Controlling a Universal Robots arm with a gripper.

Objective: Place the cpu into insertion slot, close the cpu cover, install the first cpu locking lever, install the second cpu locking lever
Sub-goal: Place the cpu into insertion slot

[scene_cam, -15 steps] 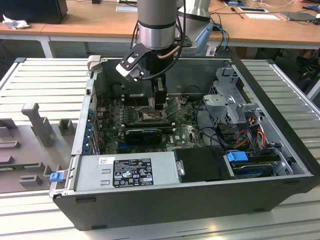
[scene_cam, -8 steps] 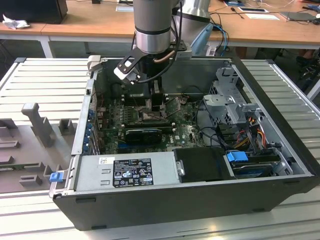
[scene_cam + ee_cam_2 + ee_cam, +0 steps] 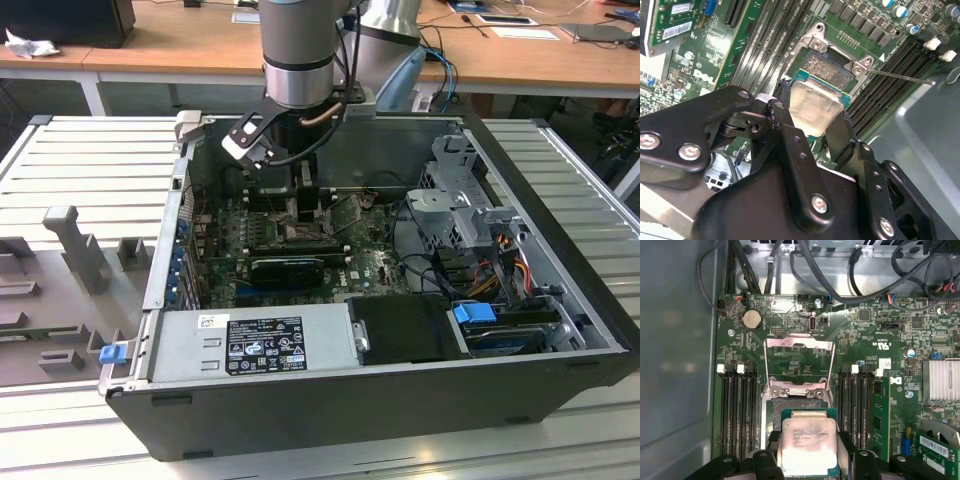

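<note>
My tool [image 3: 810, 446] pinches the cpu [image 3: 809, 440] by two edges. It hangs over the insertion slot [image 3: 792, 401], offset toward its near side. The cpu cover [image 3: 799, 342] is open beyond.

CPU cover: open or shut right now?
Open. In the first wrist view the cpu cover lies swung back beyond the insertion slot, its window framing bare board, not the cpu.

The flat square silvery-grey cpu [image 3: 807, 440] has a smooth metal top with a soft sheen. The thin dull-silver metal cpu cover [image 3: 799, 343] looks matt. The pincer's [image 3: 812, 102] black fingers [image 3: 792, 140] are matt, their screws [image 3: 819, 202] shiny. The green motherboard [image 3: 790, 315] is glossy.
</note>
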